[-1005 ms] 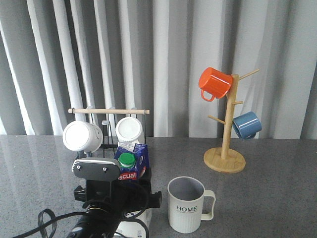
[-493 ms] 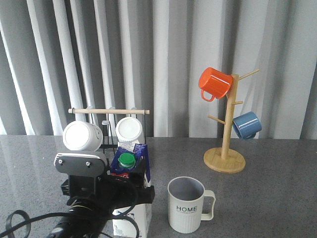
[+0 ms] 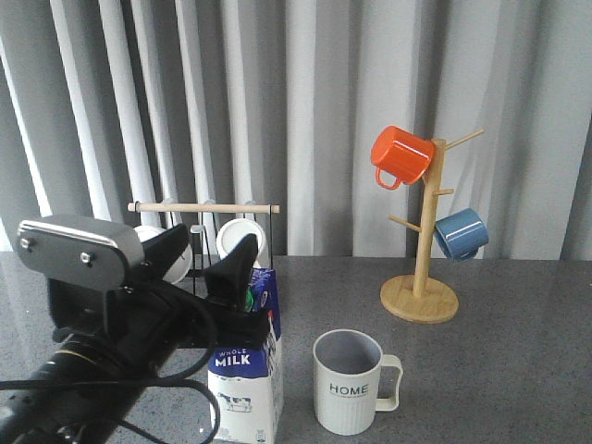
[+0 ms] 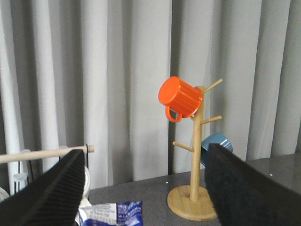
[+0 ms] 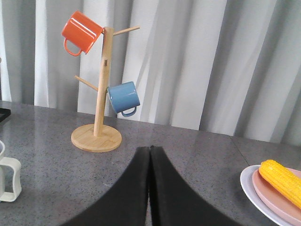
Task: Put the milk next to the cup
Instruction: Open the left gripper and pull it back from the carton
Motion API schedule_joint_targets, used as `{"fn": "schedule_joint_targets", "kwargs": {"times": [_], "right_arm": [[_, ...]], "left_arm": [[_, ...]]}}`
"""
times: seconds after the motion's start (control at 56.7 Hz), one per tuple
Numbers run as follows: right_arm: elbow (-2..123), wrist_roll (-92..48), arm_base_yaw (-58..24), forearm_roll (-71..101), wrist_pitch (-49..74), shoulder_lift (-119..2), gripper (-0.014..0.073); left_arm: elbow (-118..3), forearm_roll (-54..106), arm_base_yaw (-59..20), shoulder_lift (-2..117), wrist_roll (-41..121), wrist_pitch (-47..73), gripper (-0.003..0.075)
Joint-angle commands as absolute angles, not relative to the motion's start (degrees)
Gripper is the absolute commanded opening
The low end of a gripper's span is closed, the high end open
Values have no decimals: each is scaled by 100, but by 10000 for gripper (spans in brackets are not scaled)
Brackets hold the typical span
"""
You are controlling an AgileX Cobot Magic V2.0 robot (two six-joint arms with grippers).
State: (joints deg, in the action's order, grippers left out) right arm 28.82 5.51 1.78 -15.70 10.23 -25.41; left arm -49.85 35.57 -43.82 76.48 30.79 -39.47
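Observation:
The milk (image 3: 246, 388), a blue-and-white carton marked MILK, stands upright on the grey table just left of the cup (image 3: 347, 387), a pale ribbed mug printed HOME. A small gap separates them. My left gripper (image 3: 202, 261) hovers open above and slightly left of the carton, touching nothing. In the left wrist view the left gripper (image 4: 146, 153) is spread wide, with the folded top of the milk (image 4: 113, 213) below it. My right gripper (image 5: 150, 149) is shut on nothing, high over the table to the right of the cup, whose handle (image 5: 8, 181) shows at the frame's edge.
A wooden mug tree (image 3: 421, 298) stands at the back right with an orange mug (image 3: 400, 155) and a blue mug (image 3: 461, 233). A rack with white mugs (image 3: 242, 239) stands behind the milk. A plate (image 5: 249, 181) with corn (image 5: 280, 176) lies far right.
My left gripper has let go of the milk, risen and drawn back to the left. The carton stays standing beside the cup.

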Motion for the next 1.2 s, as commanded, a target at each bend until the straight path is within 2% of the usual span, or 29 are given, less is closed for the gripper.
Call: {"fn": "schedule_joint_targets", "kwargs": {"times": [0.0, 0.053, 0.194, 0.37, 0.476, 0.846, 1.005, 1.181], "right_arm": [[3033, 535, 213, -1640, 617, -2568, -6], [3033, 535, 213, -1640, 617, -2568, -6], [3033, 535, 213, -1640, 617, -2568, -6], [3033, 535, 213, -1640, 617, -2568, -6], [3033, 535, 213, -1640, 617, -2568, -6], [3033, 535, 213, -1640, 617, -2568, -6], [3033, 535, 213, -1640, 617, -2568, -6], [3033, 535, 213, -1640, 617, -2568, -6]], "left_arm": [[-5032, 3578, -4388, 7156, 3490, -4185, 356], [-4919, 3584, -4388, 7019, 3570, -4251, 276], [-4510, 3781, -4388, 6696, 3764, -4577, -8], [-4050, 3853, -4388, 6438, 4030, -5528, -7], [-3929, 3825, -4388, 6375, 4024, -5616, -8], [-3929, 3748, -4394, 6389, 4024, -4733, -8], [-3929, 2067, -4357, 6389, 4024, -4214, -8], [-3929, 1890, -3918, 6370, 4024, -3759, -8]]}}
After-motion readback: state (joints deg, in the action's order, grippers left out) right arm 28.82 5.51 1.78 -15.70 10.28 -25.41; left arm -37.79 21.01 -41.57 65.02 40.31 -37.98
